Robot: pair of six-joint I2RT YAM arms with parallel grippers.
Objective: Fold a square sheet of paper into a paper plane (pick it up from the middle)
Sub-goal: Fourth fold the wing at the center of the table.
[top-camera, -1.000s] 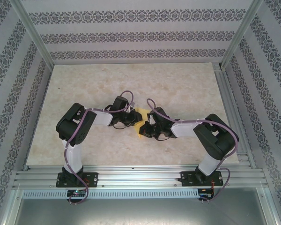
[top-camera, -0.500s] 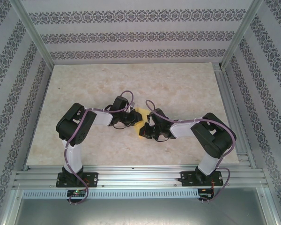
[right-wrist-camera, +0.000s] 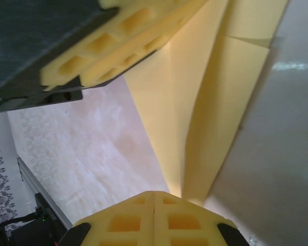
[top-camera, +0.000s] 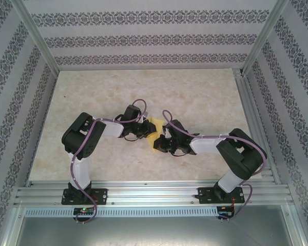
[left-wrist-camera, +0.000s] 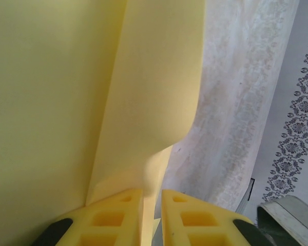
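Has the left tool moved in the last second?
No. The left tool, shut on the pale-yellow paper sheet, keeps its spot relative to the aluminium front rail.

No txt, nos., labels or brand marks I can read from here. Paper [left-wrist-camera: 46,102] is blank on every face I see. Wall covering [top-camera: 143,41] behind the paper carries ornament bands only, no letters.

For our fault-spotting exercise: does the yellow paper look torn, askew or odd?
No tear shows. The paper, pinched by the left gripper, bulges in a loose curve near the left fingers, not creased flat.
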